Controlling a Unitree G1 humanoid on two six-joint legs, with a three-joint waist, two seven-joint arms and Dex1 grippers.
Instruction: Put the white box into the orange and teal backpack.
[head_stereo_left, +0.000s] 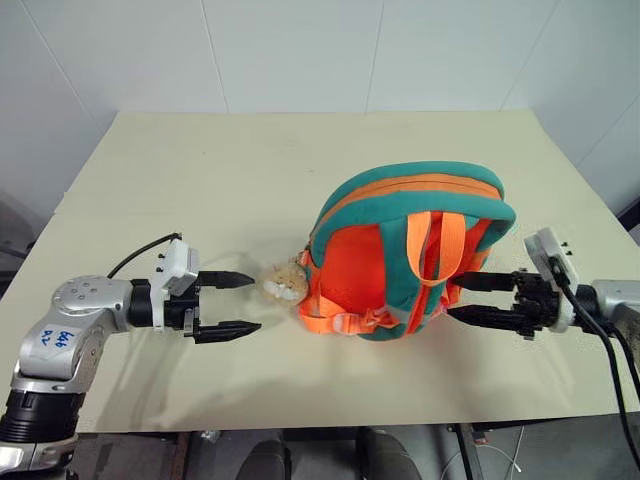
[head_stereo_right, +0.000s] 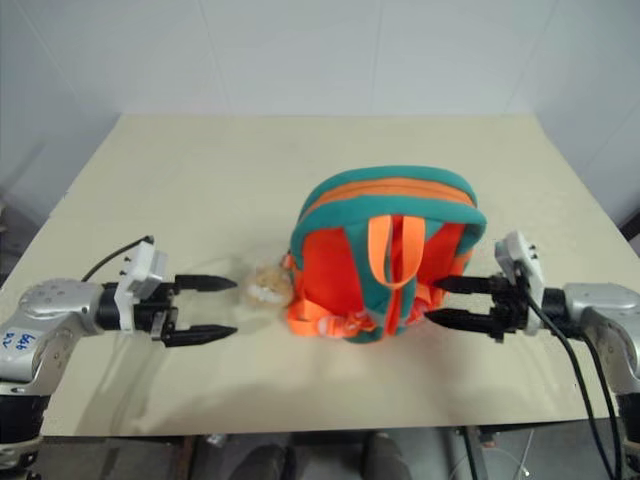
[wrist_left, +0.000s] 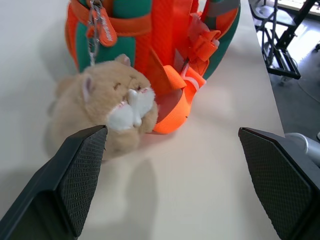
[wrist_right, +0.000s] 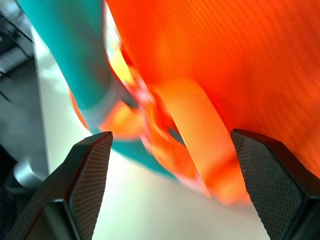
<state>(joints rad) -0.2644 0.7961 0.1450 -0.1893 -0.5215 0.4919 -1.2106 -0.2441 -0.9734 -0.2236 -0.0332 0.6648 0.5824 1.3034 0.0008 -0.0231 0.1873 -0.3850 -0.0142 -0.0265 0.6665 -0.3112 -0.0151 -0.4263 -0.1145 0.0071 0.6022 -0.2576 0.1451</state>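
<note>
The orange and teal backpack (head_stereo_left: 410, 250) stands upright in the middle of the table, its orange straps facing me and its teal zipper band on top. A tan plush toy (head_stereo_left: 284, 283) hangs from it at the lower left. My left gripper (head_stereo_left: 238, 303) is open to the left of the plush toy, apart from it and pointing at it. On the other side, my right gripper (head_stereo_left: 462, 298) is open with its fingertips close to the backpack's lower right edge. The white box is out of view.
The cream table (head_stereo_left: 200, 180) has bare room behind and on both sides of the backpack. White walls rise behind it. Metal chair frames (wrist_left: 280, 45) stand on the floor beyond the table's edge in the left wrist view.
</note>
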